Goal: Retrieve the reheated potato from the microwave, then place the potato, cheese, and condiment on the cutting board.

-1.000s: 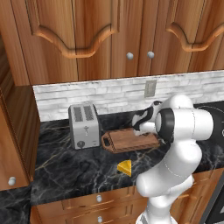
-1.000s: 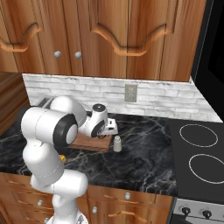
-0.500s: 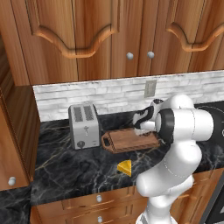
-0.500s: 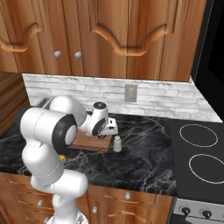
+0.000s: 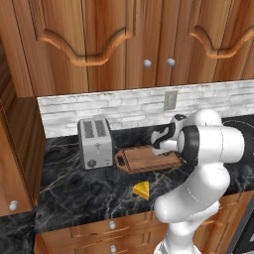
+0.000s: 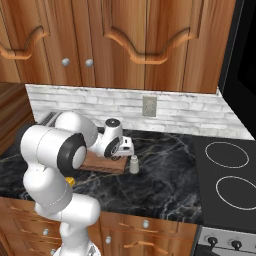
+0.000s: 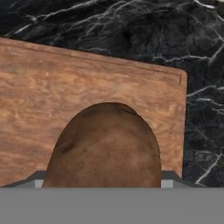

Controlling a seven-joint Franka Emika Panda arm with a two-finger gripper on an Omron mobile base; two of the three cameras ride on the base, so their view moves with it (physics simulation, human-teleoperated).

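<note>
We saw the potato (image 7: 105, 146) close under the hand camera, its brown mottled bulk rising from the bottom edge of the hand view, with the board (image 7: 52, 92) spread beneath it. Its long axis ran along the line of the hand, the rounded end pointing away from the camera toward the board's far edge. We took the hand (image 5: 159, 144) to be grasping the potato, which sat between the fingers; the fingertips themselves showed on either side of it.

In the left base view the hand hung low over the right part of the board (image 5: 146, 158), whose long axis ran left to right along the counter (image 5: 74, 198), its handle end toward the toaster (image 5: 94, 143). The toaster stood just beside the board's left end. The cheese (image 5: 142, 189) lay on the counter in front of the board, near its front edge but apart from it, its thin end pointing left.

In the right base view the hand (image 6: 125, 149) was over the board (image 6: 102, 164), and a small pale shaker (image 6: 134, 164) stood upright on the counter just beside the board's right end.
</note>
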